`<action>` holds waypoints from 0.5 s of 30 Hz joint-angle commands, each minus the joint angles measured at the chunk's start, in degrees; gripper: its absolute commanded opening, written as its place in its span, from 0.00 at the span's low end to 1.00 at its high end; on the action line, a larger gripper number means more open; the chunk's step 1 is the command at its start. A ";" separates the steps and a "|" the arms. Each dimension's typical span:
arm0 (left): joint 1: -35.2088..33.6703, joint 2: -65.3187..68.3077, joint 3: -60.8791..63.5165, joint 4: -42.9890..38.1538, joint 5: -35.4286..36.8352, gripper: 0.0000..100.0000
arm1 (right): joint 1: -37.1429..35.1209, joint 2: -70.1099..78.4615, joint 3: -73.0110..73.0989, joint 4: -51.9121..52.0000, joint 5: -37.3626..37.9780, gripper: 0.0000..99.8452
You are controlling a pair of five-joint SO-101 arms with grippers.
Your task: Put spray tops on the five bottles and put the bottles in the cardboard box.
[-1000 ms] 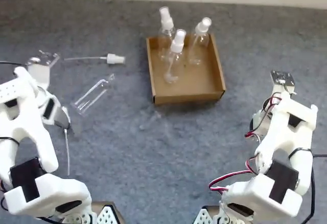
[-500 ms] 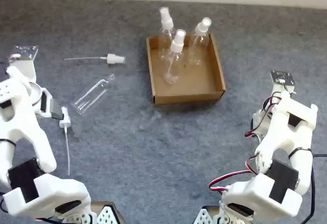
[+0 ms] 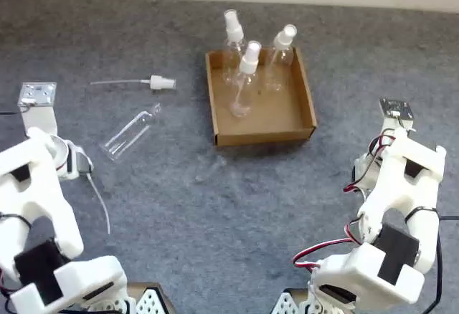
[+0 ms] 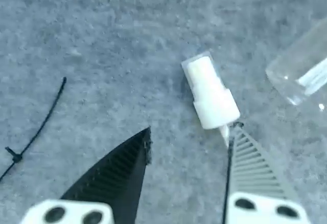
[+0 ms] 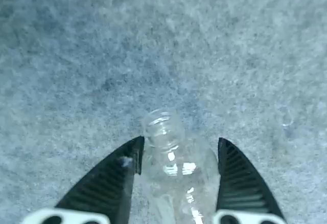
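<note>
Spray top [image 4: 210, 97] lies on the grey bench [image 3: 215, 206], thin dip tube trailing off toward the left arm's base. Left hand [image 4: 192, 130] hangs over it, released, jaws wide; one fingertip touches the top's collar, the other is well apart. Nothing gripped.

Lying bottle [image 3: 130, 133], clear and uncapped, is just beside that top. Second spray top [image 3: 159, 82] is farther out, between the lying bottle and the back of the bench.

Right hand [image 5: 180, 142] is part open around the bottle [image 5: 164, 132], fingers loose at its shoulders, open neck pointing away from the wrist.

Box [image 3: 217, 106] mid-bench holds three capped bottles [image 3: 247, 77], standing or leaning. Judged: three done, two to go.

Handling, judged: the top is light hard plastic and will skid or flip if pushed by one finger, so pinch across the collar, not the nozzle. The tube is floppy, so keep it free. Bottles are thin, slick and squashy, so grip the body gently.

Black tie [image 4: 36, 127] lies near the left hand.
</note>
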 commanded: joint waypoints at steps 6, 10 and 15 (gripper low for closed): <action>1.36 -3.56 -1.27 -5.63 9.49 0.23 | -3.21 -0.40 -2.68 3.82 -0.53 0.16; 3.65 -1.19 -3.65 -5.89 15.38 0.22 | -3.91 -0.40 -2.68 3.82 -0.53 0.16; 4.70 7.34 -6.29 -9.05 20.40 0.22 | -3.65 -0.40 -2.68 3.82 -0.53 0.16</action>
